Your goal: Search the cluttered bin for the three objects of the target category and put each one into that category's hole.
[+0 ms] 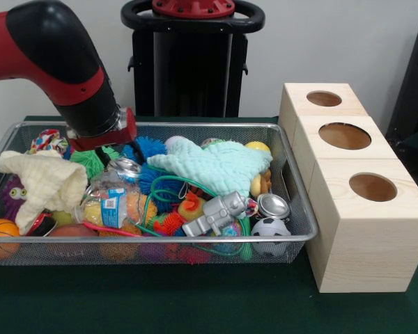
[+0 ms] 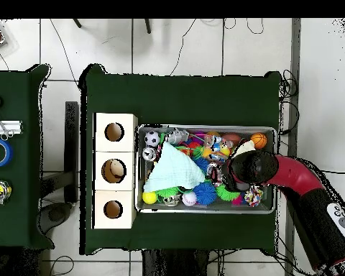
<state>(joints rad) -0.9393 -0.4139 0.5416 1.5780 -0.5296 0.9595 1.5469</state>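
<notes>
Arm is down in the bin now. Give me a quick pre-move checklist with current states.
1. Gripper over the bin: ok, the arm reaches down at its far corner, away from the boxes.
2. Gripper open or shut: open.
3. Anything held: cannot tell.
4. Box holes open: ok, all three holes of the boxes are uncovered; the middle one shows something pale inside.
5. Buried items: not ok, the mint cloth and cream cloth cover toys.
6. Snag risk: not ok, a green cord loops through the clutter.

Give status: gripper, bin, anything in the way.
Gripper down in bin, open. Bin full of clutter. Mint cloth and cream cloth cover toys. Boxes beside bin.
</notes>
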